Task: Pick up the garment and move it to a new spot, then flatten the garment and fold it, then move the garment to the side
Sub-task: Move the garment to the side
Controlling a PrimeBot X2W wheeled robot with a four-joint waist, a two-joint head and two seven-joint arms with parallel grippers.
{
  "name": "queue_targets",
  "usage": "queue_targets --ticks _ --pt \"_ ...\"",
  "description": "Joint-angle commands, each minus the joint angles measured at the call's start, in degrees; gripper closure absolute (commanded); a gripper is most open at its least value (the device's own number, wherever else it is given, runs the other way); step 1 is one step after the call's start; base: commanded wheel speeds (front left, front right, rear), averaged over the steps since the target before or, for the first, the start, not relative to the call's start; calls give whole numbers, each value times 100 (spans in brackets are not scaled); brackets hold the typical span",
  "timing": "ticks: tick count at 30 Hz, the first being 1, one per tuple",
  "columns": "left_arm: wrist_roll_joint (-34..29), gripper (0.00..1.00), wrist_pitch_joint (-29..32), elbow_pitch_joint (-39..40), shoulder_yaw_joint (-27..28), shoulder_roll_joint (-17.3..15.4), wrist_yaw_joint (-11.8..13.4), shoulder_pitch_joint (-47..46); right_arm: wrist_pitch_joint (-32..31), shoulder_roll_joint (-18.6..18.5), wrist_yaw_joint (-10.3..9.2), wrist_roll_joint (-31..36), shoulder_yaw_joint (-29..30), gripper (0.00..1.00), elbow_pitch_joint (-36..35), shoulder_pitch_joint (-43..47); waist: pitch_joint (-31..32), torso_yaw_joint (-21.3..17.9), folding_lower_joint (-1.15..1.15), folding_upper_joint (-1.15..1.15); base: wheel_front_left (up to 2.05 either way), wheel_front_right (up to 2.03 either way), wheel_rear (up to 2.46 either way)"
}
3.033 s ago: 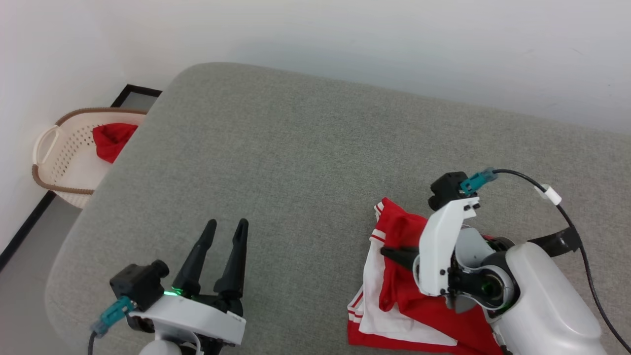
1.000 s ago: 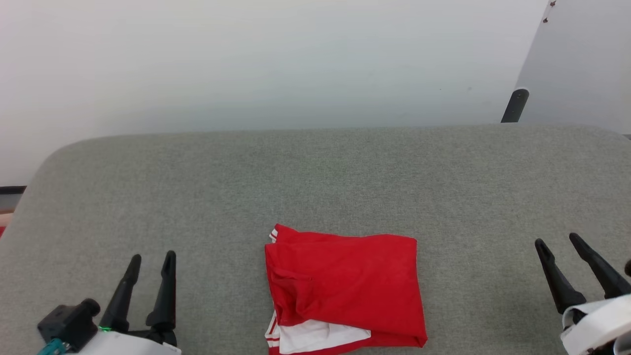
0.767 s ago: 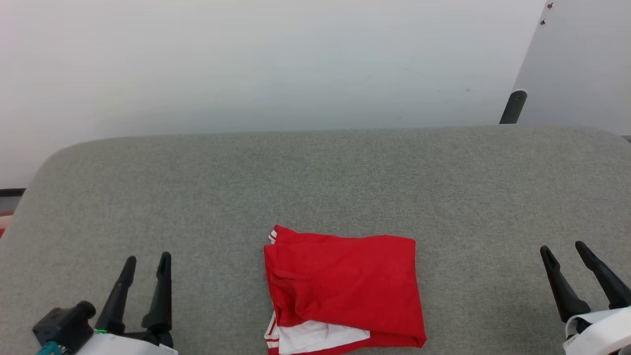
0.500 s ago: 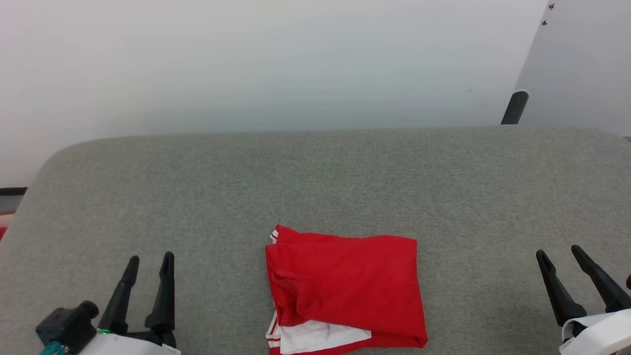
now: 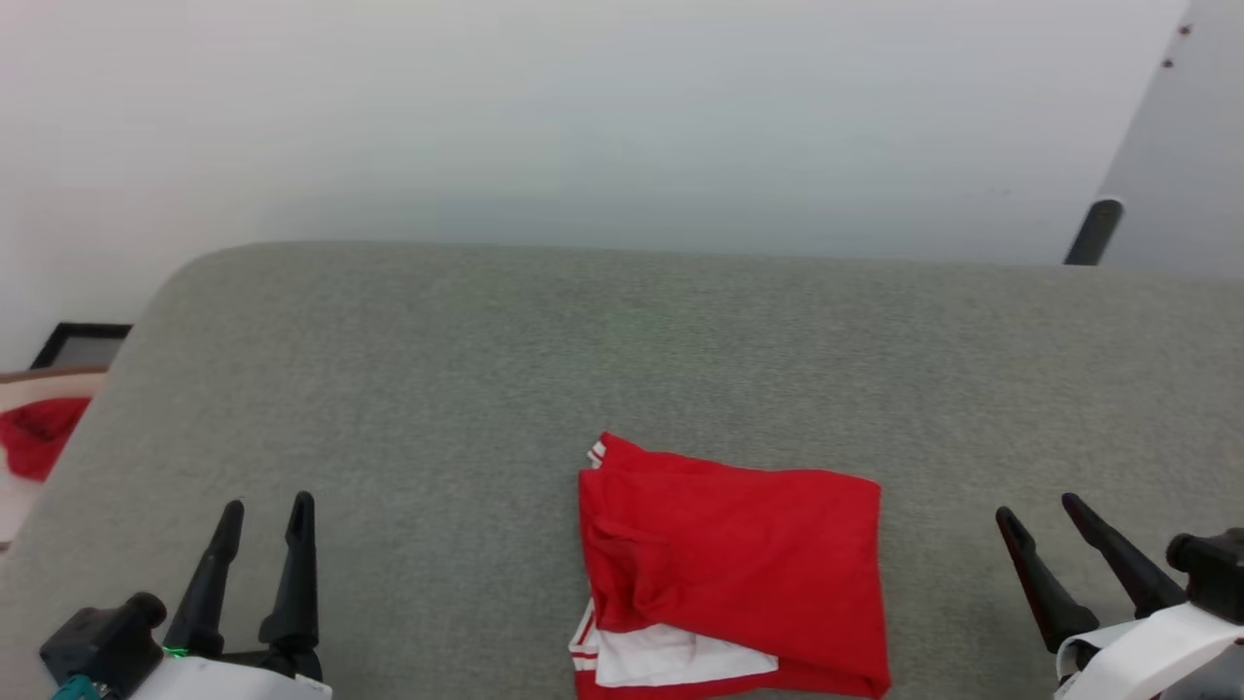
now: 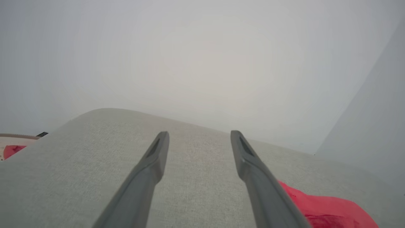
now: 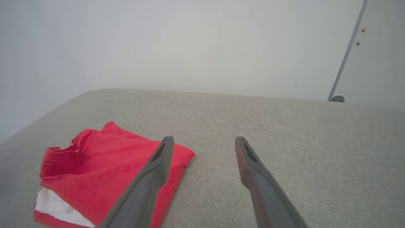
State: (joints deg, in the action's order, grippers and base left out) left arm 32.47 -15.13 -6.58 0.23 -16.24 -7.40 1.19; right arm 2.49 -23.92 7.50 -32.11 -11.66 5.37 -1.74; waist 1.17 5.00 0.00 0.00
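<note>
The garment lies folded into a rough red rectangle near the front middle of the grey cushion, with white fabric and striped trim peeking out at its lower left. It also shows in the right wrist view as the garment and at the lower right of the left wrist view as a red edge of the garment. My left gripper is open at the lower left, well apart from the cloth. My right gripper is open at the lower right, also apart. Both hold nothing.
A pale basket holding a small red cloth lump stands off the cushion's left end, also glimpsed as the basket in the left wrist view. A white wall lies behind, and a dark leg stands at the far right.
The head camera has swung, shifting the whole picture right and bringing the basket into view. Three seconds ago the right gripper was down on the garment; both grippers now stand back, open.
</note>
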Motion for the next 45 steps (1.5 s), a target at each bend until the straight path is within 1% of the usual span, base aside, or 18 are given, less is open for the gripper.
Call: queue_targets --ticks 1,9,16,21,26,27,29,32,39,40,41,43,45 --pt "-31 0 7 19 4 5 -17 32 -27 -7 -2 -67 -66 0 55 -78 -3 215 0 0 0 0 0" --pt "-32 0 8 31 -165 52 -17 -45 -577 -70 -2 -354 -422 0 350 -291 -77 646 0 0 0 0 0" --pt "-5 0 7 46 -292 152 -17 -143 -1477 -127 -2 -612 -479 0 582 -457 -348 913 0 0 0 0 0" --pt "11 0 8 45 -341 235 -17 -251 -2028 -127 -2 -610 -398 0 618 -546 -588 1031 0 0 0 0 0" --pt "8 0 7 44 -409 312 -17 -388 -2574 -54 -2 -607 -294 0 669 -652 -810 1110 0 0 0 0 0" --pt "8 0 7 44 -409 312 -17 -388 -2574 -54 -2 -607 -294 0 669 -652 -810 1110 0 0 0 0 0" --pt "18 0 8 30 -459 369 -17 -474 -2914 32 -2 -620 -247 0 712 -725 -919 1144 0 0 0 0 0" --pt "22 0 8 13 -490 389 -17 -524 -3115 94 -2 -606 -229 0 747 -759 -979 1159 0 0 0 0 0" --pt "52 0 7 -48 -608 462 -17 -689 -3933 339 -3 -620 -274 0 1038 -880 -1124 1205 0 0 0 0 0" --pt "60 0 7 -54 -625 471 -17 -703 -4041 341 -2 -586 -314 52 1054 -895 -1133 1209 0 0 0 0 0" --pt "67 0 7 -69 -636 476 -17 -714 -4113 341 -2 -548 -330 100 1064 -931 -1145 1212 0 0 0 0 0" --pt "79 0 7 -87 -661 485 -17 -743 -4307 338 0 -574 -399 100 1092 -971 -1160 1227 0 0 0 0 0" --pt "100 0 7 -108 -679 489 -17 -770 -4370 331 0 -579 -372 100 1037 -1044 -1166 1238 0 0 0 0 0"
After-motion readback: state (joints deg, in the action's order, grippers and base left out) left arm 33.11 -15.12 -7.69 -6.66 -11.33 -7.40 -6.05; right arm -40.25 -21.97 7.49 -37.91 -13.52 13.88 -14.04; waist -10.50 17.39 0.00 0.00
